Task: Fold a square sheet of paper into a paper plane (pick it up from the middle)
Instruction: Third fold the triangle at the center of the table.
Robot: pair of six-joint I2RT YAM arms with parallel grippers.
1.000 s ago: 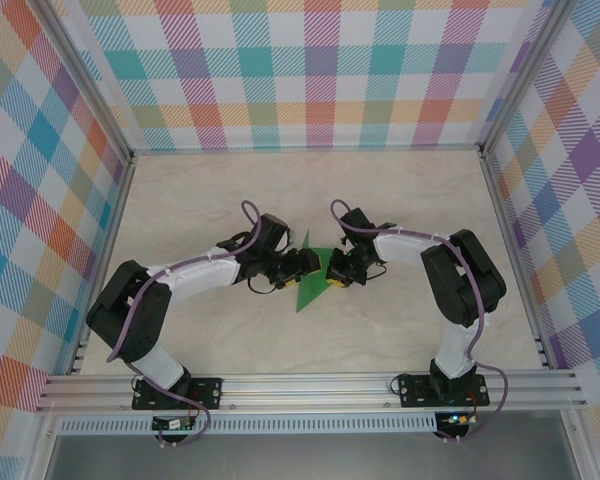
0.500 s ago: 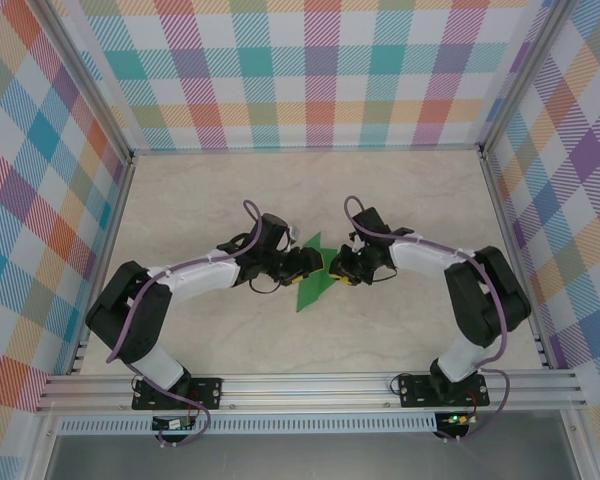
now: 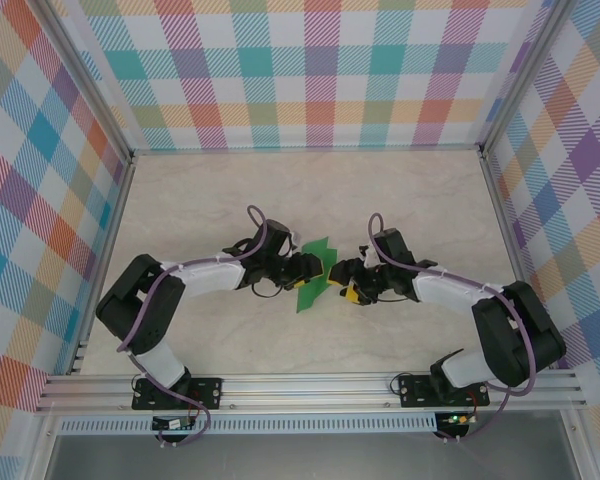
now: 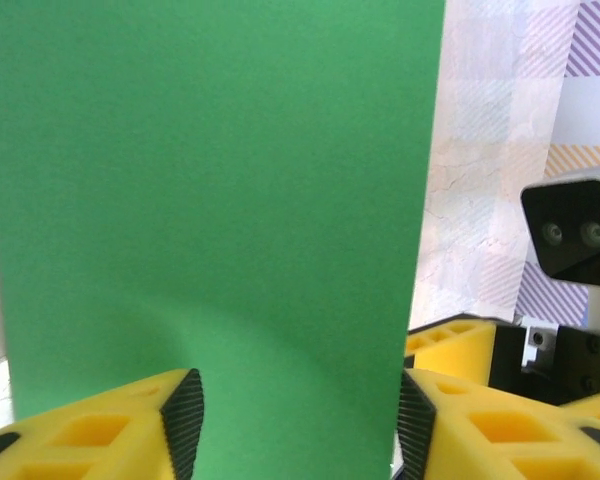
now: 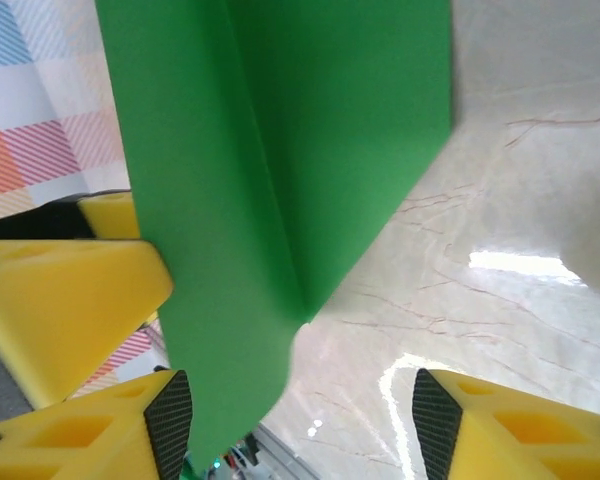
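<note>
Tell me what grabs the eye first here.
A bright-green sheet of paper stands out mid-table, creased, between the two arms' tips. The left hand and right hand, both with yellow fingers, face each other across it; the right hand's jaws stand wide. Loud pastel plaid walls ring the pale marbled table.

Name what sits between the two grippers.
In the top view, the creased green paper sits between the left gripper and the right gripper.
</note>
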